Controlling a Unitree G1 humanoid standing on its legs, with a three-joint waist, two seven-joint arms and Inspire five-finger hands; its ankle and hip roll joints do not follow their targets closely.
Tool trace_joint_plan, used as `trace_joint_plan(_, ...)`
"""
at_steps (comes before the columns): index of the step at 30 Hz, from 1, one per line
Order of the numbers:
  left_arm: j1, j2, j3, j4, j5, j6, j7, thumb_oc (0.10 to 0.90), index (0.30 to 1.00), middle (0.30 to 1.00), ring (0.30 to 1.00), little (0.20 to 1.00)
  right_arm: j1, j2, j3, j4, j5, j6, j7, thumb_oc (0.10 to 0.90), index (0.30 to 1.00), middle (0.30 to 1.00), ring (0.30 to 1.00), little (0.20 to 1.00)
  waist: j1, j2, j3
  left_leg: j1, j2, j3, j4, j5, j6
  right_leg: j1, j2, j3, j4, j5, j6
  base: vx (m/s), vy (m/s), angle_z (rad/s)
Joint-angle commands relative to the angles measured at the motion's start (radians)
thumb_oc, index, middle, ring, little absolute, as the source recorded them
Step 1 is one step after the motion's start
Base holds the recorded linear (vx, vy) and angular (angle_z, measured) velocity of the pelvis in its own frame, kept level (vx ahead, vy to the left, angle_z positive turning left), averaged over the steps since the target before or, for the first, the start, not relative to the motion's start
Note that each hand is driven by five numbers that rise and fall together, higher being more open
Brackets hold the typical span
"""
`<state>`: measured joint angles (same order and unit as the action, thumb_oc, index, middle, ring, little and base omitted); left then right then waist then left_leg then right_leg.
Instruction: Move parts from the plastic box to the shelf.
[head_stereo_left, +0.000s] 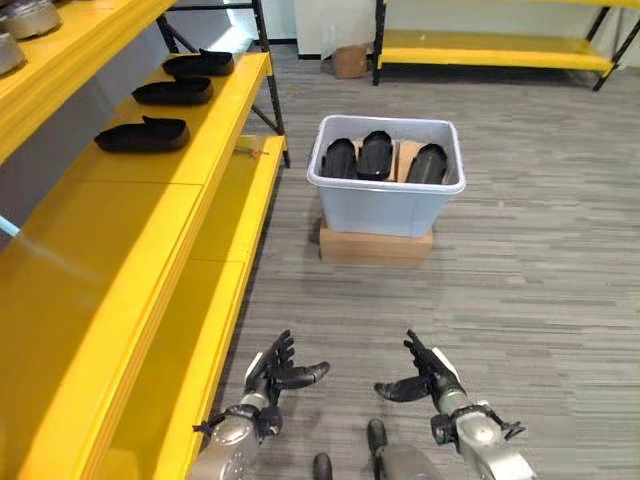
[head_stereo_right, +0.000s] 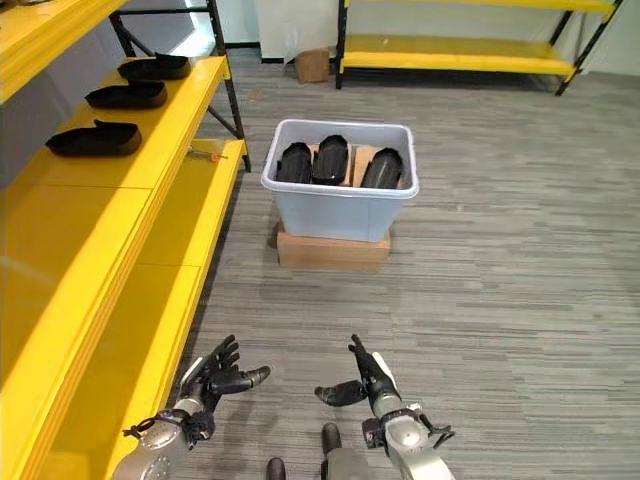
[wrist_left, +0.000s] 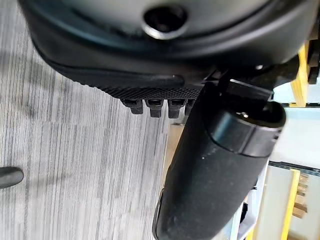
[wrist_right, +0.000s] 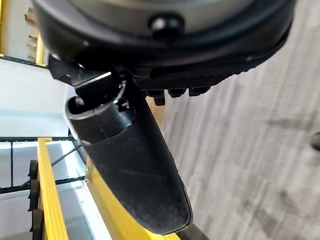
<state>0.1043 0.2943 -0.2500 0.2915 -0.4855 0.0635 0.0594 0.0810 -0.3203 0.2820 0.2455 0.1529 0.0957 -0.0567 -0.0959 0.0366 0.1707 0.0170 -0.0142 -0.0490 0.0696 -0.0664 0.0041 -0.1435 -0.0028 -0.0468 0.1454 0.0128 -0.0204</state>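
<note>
Both hands hang low over the grey striped floor, left hand and right hand, fingers relaxed and holding nothing. Ahead of them the plastic box stands on a cardboard base with three black parts inside. Left of the left hand, the yellow shelf carries three more. In the right eye view, a second yellow shelf stands far behind the box. In each wrist view the thumb stands out, with floor beyond.

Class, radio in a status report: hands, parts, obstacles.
Left hand and right hand open, empty. Three black parts in the plastic box; three on the shelf. Floor between bare.
</note>
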Motion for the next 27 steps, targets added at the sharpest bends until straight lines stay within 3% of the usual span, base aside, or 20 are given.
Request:
trace_joint_plan(1, -0.047, 0.001, 0.009, -0.088, 0.012, -0.094, -0.014, 0.9, 1.0, 1.0, 1.0, 1.0, -0.025, -0.016, -0.024, -0.074, 0.025, -0.093, -0.011, 0.9, 1.0, 1.0, 1.0, 1.0, -0.009, -0.028, -0.052, 0.083, 0.035, 0.06, 0.204, 0.032, -0.029, -0.043, -0.008, 0.018, -0.061, 0.095, 0.018, 0.21, -0.155, 0.28)
trace_joint_plan(3, -0.042, 0.005, 0.006, -0.094, 0.009, -0.092, -0.016, 0.9, 1.0, 1.0, 1.0, 1.0, -0.01, -0.025, -0.029, -0.086, 0.026, -0.093, -0.004, 0.9, 1.0, 1.0, 1.0, 1.0, -0.002, -0.04, -0.039, 0.001, 0.035, 0.054, 0.409, 0.113, -0.042, -0.005, -0.004, 0.02, -0.067, 0.077, -0.012, 0.2, -0.196, 0.12)
trace_joint_plan(4, -0.031, 0.011, 0.007, -0.105, 0.007, -0.091, -0.023, 0.9, 1.0, 1.0, 1.0, 1.0, 0.005, -0.036, -0.037, -0.088, 0.028, -0.093, 0.002, 0.9, 1.0, 1.0, 1.0, 1.0, 0.019, -0.061, -0.014, -0.074, 0.006, 0.038, 0.573, 0.165, -0.039, 0.029, -0.005, 0.028, -0.069, 0.062, -0.035, 0.16, -0.176, 0.05)
trace_joint_plan(7, -0.019, 0.014, 0.009, -0.106, 0.01, -0.083, -0.023, 0.9, 1.0, 1.0, 1.0, 1.0, 0.014, -0.04, -0.042, -0.09, 0.02, -0.088, 0.003, 0.9, 1.0, 1.0, 1.0, 1.0, 0.029, -0.069, -0.011, -0.115, 0.014, 0.061, 0.605, 0.164, -0.026, 0.062, -0.001, 0.034, -0.078, 0.046, -0.043, 0.16, -0.098, -0.15)
trace_joint_plan(9, -0.009, 0.022, 0.007, -0.112, 0.01, -0.075, -0.032, 0.9, 1.0, 1.0, 1.0, 1.0, 0.028, -0.036, -0.055, -0.091, 0.019, -0.082, -0.007, 0.9, 1.0, 1.0, 1.0, 1.0, 0.048, -0.086, -0.003, -0.218, 0.017, 0.092, 0.496, 0.134, -0.007, 0.112, -0.009, 0.047, -0.095, 0.033, -0.041, 0.22, -0.035, 0.01)
trace_joint_plan(10, -0.008, 0.022, 0.006, -0.112, 0.01, -0.074, -0.032, 0.9, 1.0, 1.0, 1.0, 1.0, 0.029, -0.036, -0.055, -0.092, 0.019, -0.082, -0.007, 0.9, 1.0, 1.0, 1.0, 1.0, 0.049, -0.086, -0.001, -0.215, 0.017, 0.093, 0.496, 0.131, -0.007, 0.115, -0.009, 0.047, -0.096, 0.032, -0.04, 0.19, 0.021, 0.09)
trace_joint_plan(12, 0.005, 0.029, 0.002, -0.112, 0.015, -0.075, -0.034, 0.9, 1.0, 1.0, 1.0, 1.0, 0.035, -0.032, -0.06, -0.095, 0.018, -0.086, -0.011, 0.9, 1.0, 1.0, 1.0, 1.0, 0.061, -0.089, 0.004, -0.238, 0.036, 0.108, 0.318, 0.141, -0.003, 0.15, -0.008, 0.059, -0.111, 0.022, -0.031, 0.19, 0.065, -0.06)
trace_joint_plan(13, 0.007, 0.029, 0.002, -0.105, 0.019, -0.075, -0.034, 0.9, 1.0, 1.0, 1.0, 1.0, 0.036, -0.028, -0.057, -0.092, 0.014, -0.089, -0.011, 0.9, 1.0, 1.0, 1.0, 1.0, 0.065, -0.085, 0.002, -0.239, 0.046, 0.112, 0.205, 0.158, -0.004, 0.161, -0.003, 0.064, -0.116, 0.012, -0.026, 0.33, 0.129, -0.16)
trace_joint_plan(14, 0.007, 0.026, 0.002, -0.097, 0.031, -0.077, -0.031, 0.9, 1.0, 1.0, 1.0, 1.0, 0.036, -0.022, -0.053, -0.086, 0.007, -0.09, -0.012, 0.9, 1.0, 1.0, 1.0, 1.0, 0.082, -0.067, -0.004, -0.249, 0.043, 0.074, 0.051, 0.23, -0.023, 0.196, 0.016, 0.082, -0.133, 0.002, -0.022, 0.27, 0.107, -0.14)
trace_joint_plan(17, 0.008, 0.028, 0.004, -0.099, 0.042, -0.078, -0.031, 0.9, 1.0, 1.0, 1.0, 1.0, 0.032, -0.02, -0.05, -0.083, 0.003, -0.094, -0.009, 0.9, 1.0, 1.0, 1.0, 1.0, 0.091, -0.057, -0.002, -0.249, 0.032, 0.043, -0.03, 0.281, -0.042, 0.237, 0.02, 0.1, -0.146, -0.011, -0.012, 0.23, 0.096, -0.21)
trace_joint_plan(21, 0.022, 0.03, 0.002, -0.101, 0.048, -0.079, -0.037, 0.9, 1.0, 1.0, 1.0, 1.0, 0.046, -0.003, -0.038, -0.085, -0.005, -0.089, 0.011, 0.9, 1.0, 1.0, 1.0, 1.0, 0.084, -0.043, -0.05, -0.131, 0.021, 0.044, -0.135, 0.269, -0.027, 0.258, 0.022, 0.123, -0.14, -0.033, -0.005, 0.25, 0.124, -0.45)
trace_joint_plan(27, 0.015, 0.039, 0.0, -0.107, 0.048, -0.075, -0.027, 0.9, 1.0, 1.0, 1.0, 1.0, 0.036, 0.017, -0.014, -0.083, -0.005, -0.081, 0.022, 0.9, 1.0, 1.0, 1.0, 1.0, 0.083, -0.049, -0.085, -0.087, 0.001, 0.081, -0.118, 0.217, 0.009, 0.277, -0.016, 0.138, -0.141, -0.043, 0.015, 0.17, 0.094, -0.15)
